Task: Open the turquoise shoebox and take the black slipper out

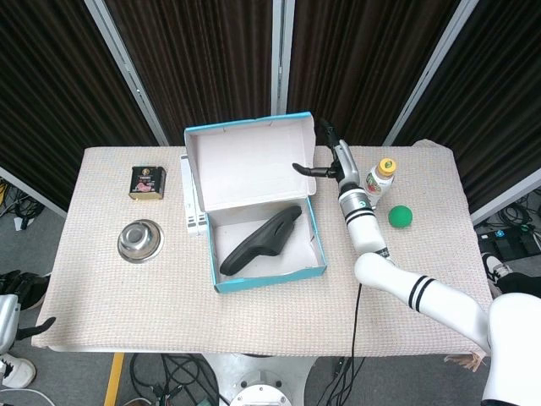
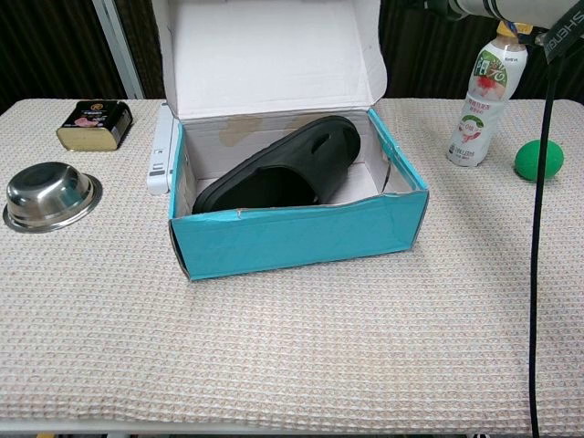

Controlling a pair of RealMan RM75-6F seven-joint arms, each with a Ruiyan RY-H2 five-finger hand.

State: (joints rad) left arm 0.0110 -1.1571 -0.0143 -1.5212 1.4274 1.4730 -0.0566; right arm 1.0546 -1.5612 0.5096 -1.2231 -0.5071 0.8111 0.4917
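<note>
I had the turquoise shoebox point(image 1: 269, 269) open, lid upright, my right hand point(image 1: 324, 162) spread empty beside the lid's edge; the black slipper point(image 2: 274, 170) lay inside, not yet lifted.

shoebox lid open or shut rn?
Open: the lid stands upright behind the shoebox, and the black slipper lies exposed inside.
</note>
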